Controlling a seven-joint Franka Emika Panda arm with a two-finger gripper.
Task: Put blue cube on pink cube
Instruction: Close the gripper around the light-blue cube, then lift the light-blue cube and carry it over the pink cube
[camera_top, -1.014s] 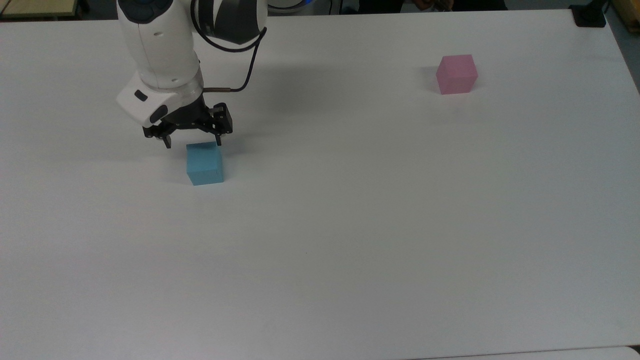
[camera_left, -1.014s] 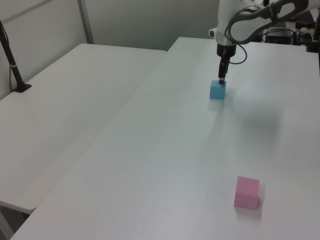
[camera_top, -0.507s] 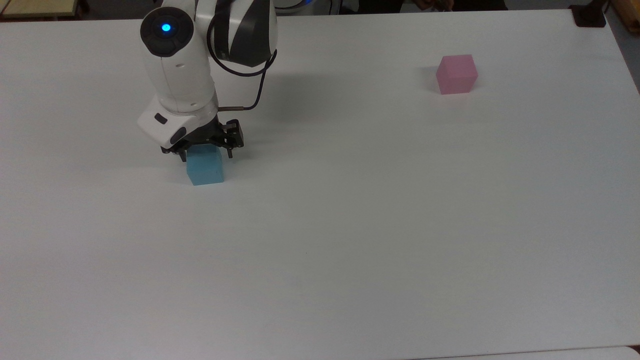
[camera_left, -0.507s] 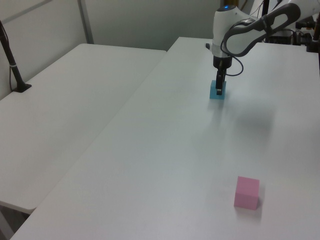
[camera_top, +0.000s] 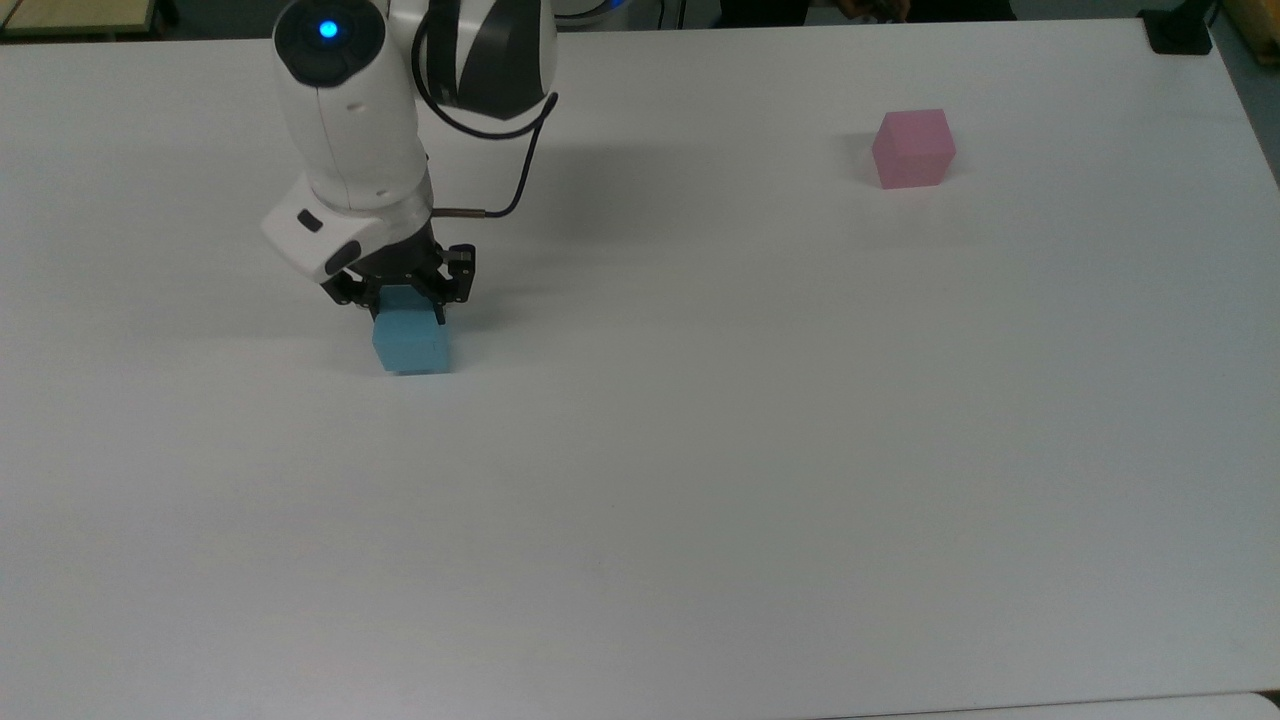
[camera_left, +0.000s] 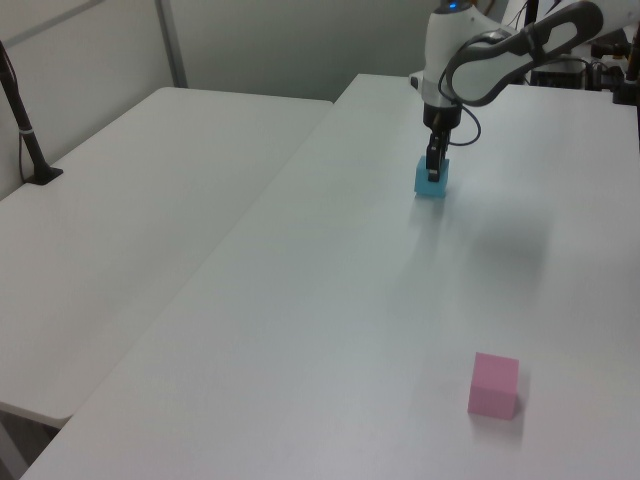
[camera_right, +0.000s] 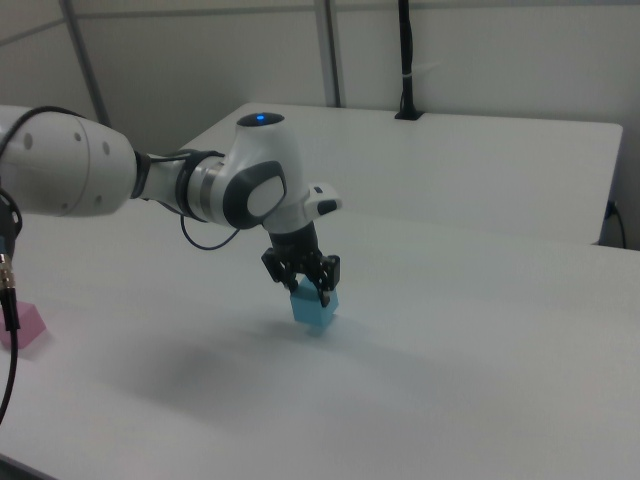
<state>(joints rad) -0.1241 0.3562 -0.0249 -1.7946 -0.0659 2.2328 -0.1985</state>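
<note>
The blue cube (camera_top: 412, 348) is on the white table (camera_top: 700, 450), toward the top view's left. My gripper (camera_top: 408, 312) comes down on it from above, with one black finger on each side of its upper half, shut on it. In the left view the blue cube (camera_left: 429, 186) sits at the far end under the gripper (camera_left: 433, 172). The right view shows the gripper (camera_right: 310, 290) clamped over the blue cube (camera_right: 315, 312), which is at or barely above the tabletop. The pink cube (camera_top: 912, 148) stands alone far off at the top view's upper right, the left view's near pink cube (camera_left: 494, 385) and the right view's far-left pink cube (camera_right: 22, 327).
A black mount base (camera_top: 1180, 30) sits at the table's corner in the top view's upper right. A second white table (camera_left: 130, 200) adjoins on the left view's left, with a black post (camera_left: 25, 130) on it. A dark cable (camera_right: 8, 300) hangs at the right view's left edge.
The gripper came down over the blue cube, and its fingers then closed in against the cube's sides. The cube shifted very slightly. The pink cube has not moved.
</note>
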